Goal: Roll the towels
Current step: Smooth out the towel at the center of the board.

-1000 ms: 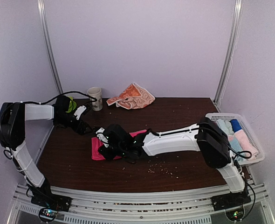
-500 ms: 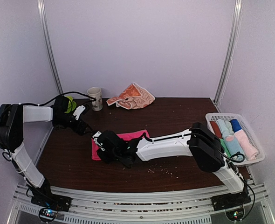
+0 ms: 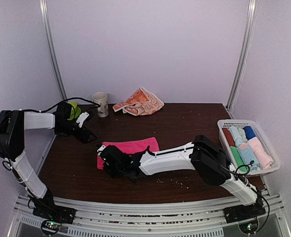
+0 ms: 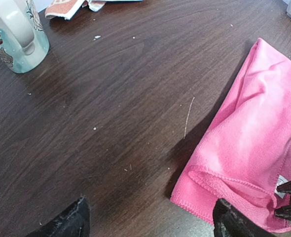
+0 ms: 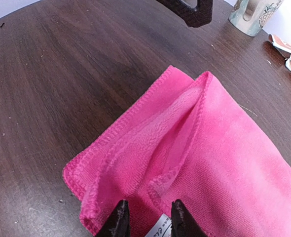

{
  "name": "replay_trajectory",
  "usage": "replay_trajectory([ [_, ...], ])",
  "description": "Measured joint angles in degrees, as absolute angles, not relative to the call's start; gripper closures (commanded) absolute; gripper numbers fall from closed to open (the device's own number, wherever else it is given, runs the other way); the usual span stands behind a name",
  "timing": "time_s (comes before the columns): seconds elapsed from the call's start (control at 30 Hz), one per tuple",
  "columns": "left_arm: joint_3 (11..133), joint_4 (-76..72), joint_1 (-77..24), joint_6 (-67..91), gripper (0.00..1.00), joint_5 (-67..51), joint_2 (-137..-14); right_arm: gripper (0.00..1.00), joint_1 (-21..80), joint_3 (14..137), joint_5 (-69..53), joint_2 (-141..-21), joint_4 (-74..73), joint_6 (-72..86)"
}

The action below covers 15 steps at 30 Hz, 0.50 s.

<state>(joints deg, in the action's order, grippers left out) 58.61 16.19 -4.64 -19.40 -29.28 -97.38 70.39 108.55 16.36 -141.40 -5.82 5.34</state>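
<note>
The pink towel (image 3: 128, 147) lies flat and loosely folded on the counter (image 3: 185, 123), its long side running left to right. The right end effector (image 5: 148, 219) sits at the pink towel's near left corner. Its fingers (image 5: 120, 217) stand a narrow gap apart, astride the hemmed edge and the white label (image 5: 160, 229). Whether they already pinch the cloth cannot be told. The left end effector (image 4: 150, 205) hovers just off the pink towel's left end, over bare wood. Its fingers (image 4: 69, 222) are spread wide, with nothing between them.

Behind the pink towel, at the counter's far edge, the orange towel (image 3: 139, 102) lies crumpled. A mug (image 3: 100, 103) stands to the orange towel's left. Well to the right of the pink towel, a white basket (image 3: 244, 121) holds several rolled cloths (image 3: 249, 145).

A second ago the right arm (image 3: 165, 158) lay across the pink towel and hid most of it. Now the arm has swung to the near side and the pink towel shows along its whole length, lying where it did. The right end effector has come down at the corner. The left end effector has hardly shifted.
</note>
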Motion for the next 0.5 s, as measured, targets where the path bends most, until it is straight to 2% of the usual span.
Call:
replay_trajectory([
  [0.23,58.5,16.12,-4.56,-19.33,0.12,-29.41,-97.38,0.85,70.54,108.55,18.11,-141.6,-5.28,5.06],
  [0.5,58.48,16.1,-4.56,-19.33,0.12,-29.41,-97.38,0.86,71.02,108.55,18.35,-141.97,-3.66,4.4],
])
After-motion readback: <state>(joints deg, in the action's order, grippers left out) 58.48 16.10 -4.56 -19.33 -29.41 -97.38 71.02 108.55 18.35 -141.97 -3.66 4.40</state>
